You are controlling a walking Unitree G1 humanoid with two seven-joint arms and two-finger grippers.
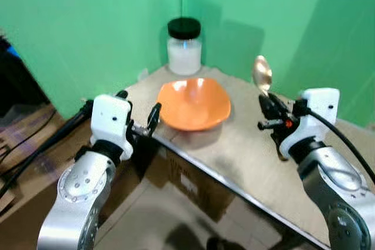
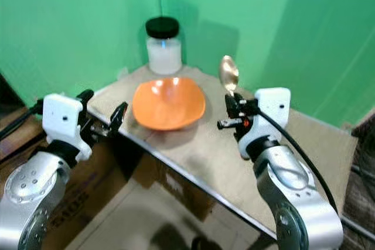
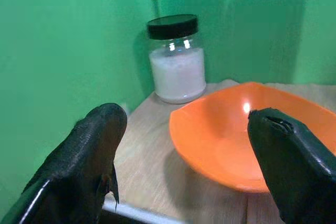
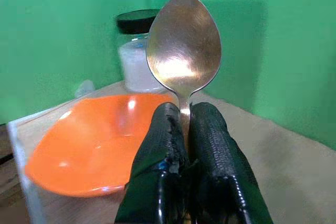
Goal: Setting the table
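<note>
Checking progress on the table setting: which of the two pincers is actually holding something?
The right pincer: its fingers are shut on the spoon, bowl end pointing up. The left pincer is open with nothing between its fingers, beside the orange bowl.

Both silver arms reach forward from the bottom corners of the head views, elbows bent, white wrist housings raised. The left pincer (image 1: 139,122) sits at about 9 o'clock in the head view, its two black fingers (image 3: 86,166) spread wide apart with nothing between them. The right pincer (image 1: 268,106) sits at about 3 o'clock, pointing up and forward, its fingers (image 4: 207,145) pressed together on the neck of a spoon (image 4: 184,51) whose bowl stands upright above the fingertips.
</note>
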